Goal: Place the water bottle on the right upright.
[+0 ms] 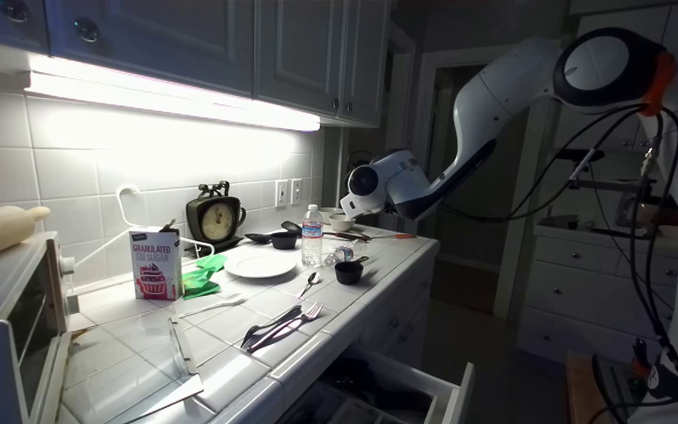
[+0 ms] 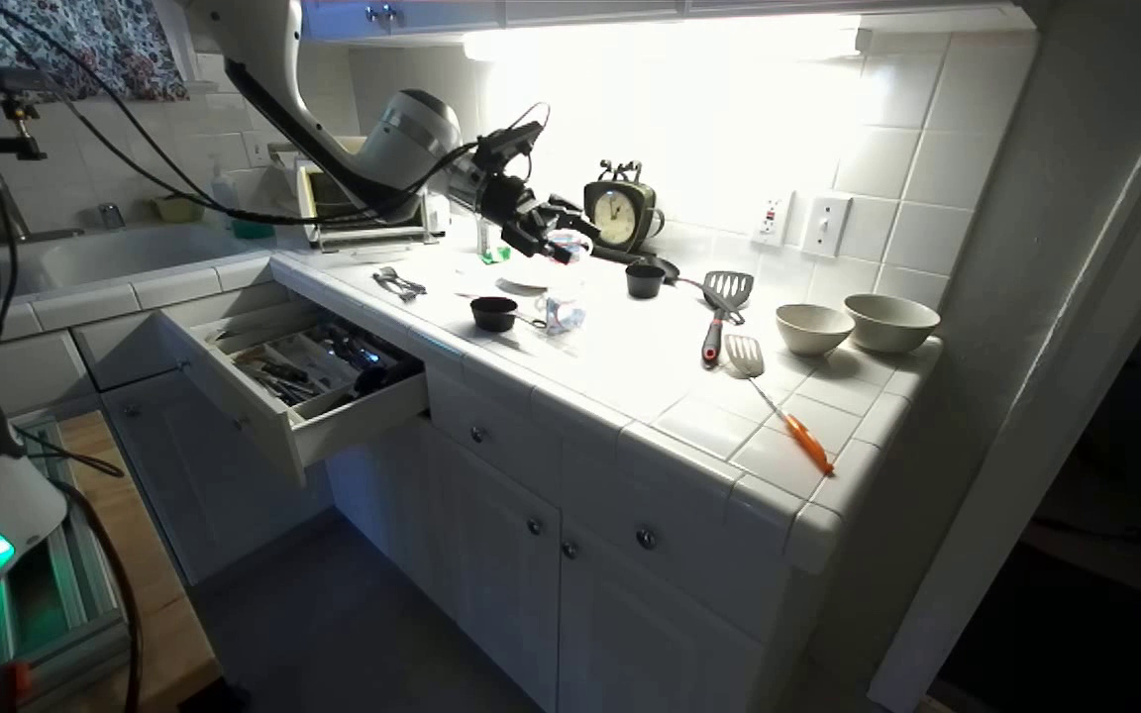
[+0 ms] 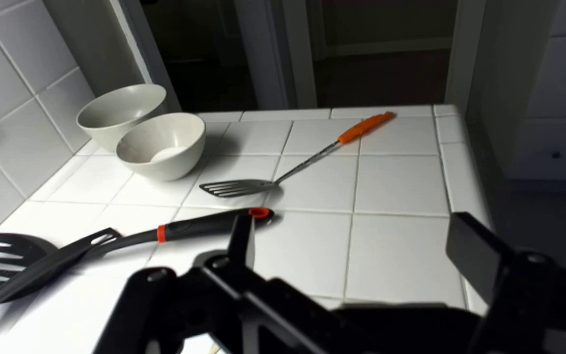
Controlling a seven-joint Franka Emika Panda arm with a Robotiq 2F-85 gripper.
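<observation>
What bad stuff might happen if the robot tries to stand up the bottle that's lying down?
The open gripper might knock over the standing bottle, because the lying bottle is right beside it. It could also bump the black cup, which sits close to the lying bottle too. And if the lying bottle gets nudged instead of grabbed, it might roll toward the counter's edge and fall off.

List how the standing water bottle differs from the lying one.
Pose: the standing bottle is upright, while the lying bottle is on its side. Place: the standing bottle is nearer the white plate, while the lying bottle is beside the front black cup. Shared: both are clear, labelled plastic bottles.
</observation>
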